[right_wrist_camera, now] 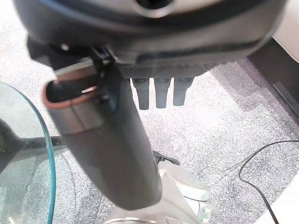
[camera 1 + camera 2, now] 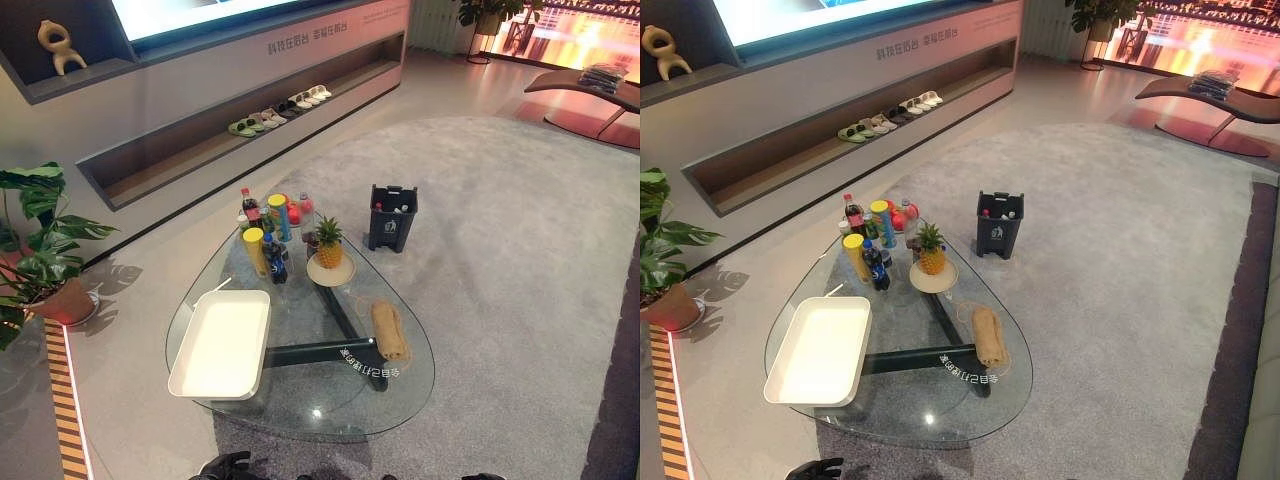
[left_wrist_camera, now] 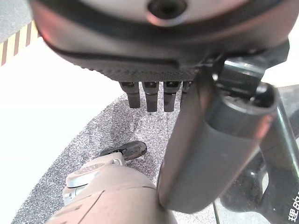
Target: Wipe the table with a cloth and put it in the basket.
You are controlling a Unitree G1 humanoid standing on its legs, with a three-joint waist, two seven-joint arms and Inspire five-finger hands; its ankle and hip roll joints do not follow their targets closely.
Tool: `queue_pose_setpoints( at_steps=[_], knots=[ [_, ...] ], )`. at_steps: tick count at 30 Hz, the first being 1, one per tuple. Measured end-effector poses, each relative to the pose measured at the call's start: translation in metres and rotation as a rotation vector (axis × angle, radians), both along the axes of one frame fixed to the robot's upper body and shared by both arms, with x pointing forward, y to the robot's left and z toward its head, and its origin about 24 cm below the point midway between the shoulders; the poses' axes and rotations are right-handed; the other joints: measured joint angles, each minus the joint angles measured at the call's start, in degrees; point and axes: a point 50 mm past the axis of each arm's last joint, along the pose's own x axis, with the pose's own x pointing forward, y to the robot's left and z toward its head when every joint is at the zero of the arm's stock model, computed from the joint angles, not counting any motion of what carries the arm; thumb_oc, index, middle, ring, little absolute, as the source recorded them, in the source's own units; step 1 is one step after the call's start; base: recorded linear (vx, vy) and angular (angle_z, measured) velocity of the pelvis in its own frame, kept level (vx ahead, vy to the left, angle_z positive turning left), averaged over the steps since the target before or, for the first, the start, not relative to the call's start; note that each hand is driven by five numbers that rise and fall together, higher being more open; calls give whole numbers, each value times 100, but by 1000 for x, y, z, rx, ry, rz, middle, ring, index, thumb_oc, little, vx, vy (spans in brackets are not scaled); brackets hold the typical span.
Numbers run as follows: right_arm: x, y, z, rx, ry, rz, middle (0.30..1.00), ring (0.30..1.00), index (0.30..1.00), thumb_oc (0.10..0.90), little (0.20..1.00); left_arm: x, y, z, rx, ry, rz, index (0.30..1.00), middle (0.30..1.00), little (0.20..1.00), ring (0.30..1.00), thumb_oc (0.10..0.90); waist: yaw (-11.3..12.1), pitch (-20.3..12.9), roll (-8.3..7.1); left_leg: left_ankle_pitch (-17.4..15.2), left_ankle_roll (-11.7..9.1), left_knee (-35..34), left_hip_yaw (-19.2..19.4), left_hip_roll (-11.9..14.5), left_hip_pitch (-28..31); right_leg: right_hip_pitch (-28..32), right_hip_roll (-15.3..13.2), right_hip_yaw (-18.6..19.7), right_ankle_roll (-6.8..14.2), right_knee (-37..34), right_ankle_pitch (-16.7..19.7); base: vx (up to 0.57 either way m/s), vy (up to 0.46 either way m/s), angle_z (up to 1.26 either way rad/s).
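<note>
The tan cloth (image 2: pixel 390 331), rolled into a short bundle, lies on the glass table (image 2: pixel 300 415) near its right edge, well apart from both hands. The white rectangular basket (image 2: pixel 221 343), a shallow tray-like bin, sits on the table's left part with nothing in it.

The left hand (image 3: pixel 154 95) hangs over the grey carpet (image 2: pixel 520 250) beside the table's near rim; its fingers (image 3: pixel 152 99) point straight down, relaxed, and its thumb stands out beside them, holding and touching nothing. The right hand (image 1: pixel 161 91) hangs likewise over the carpet off the table's near right side, fingers (image 1: pixel 160 94) straight and loose, thumb free, holding nothing.

At the table's far end stands one pineapple (image 2: pixel 329 243) on a round plate (image 2: pixel 331 269), just beside a tight cluster of bottles and cans (image 2: pixel 268 228); their number cannot be told exactly. Past the table, on the carpet, stands one dark small bin (image 2: pixel 392 217). A potted plant (image 2: pixel 40 250) stands on the floor to the left. Several pairs of slippers (image 2: pixel 280 109) line a low wall shelf (image 2: pixel 240 140).
</note>
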Motion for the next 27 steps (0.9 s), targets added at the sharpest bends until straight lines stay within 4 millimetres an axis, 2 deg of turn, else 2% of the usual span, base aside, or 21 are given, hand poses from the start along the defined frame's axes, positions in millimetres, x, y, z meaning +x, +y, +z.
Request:
queue_pose_setpoints(
  at_steps=[27],
  knots=[
    [-1,10,-3,23,6,11,900,900,900,800,900,-5,5,0,9,1,39,900,900,900,900,800,-3,0,-93,0,-1,0,4,0,7,4,13,4,0,0,0,4,0,0]
  ],
)
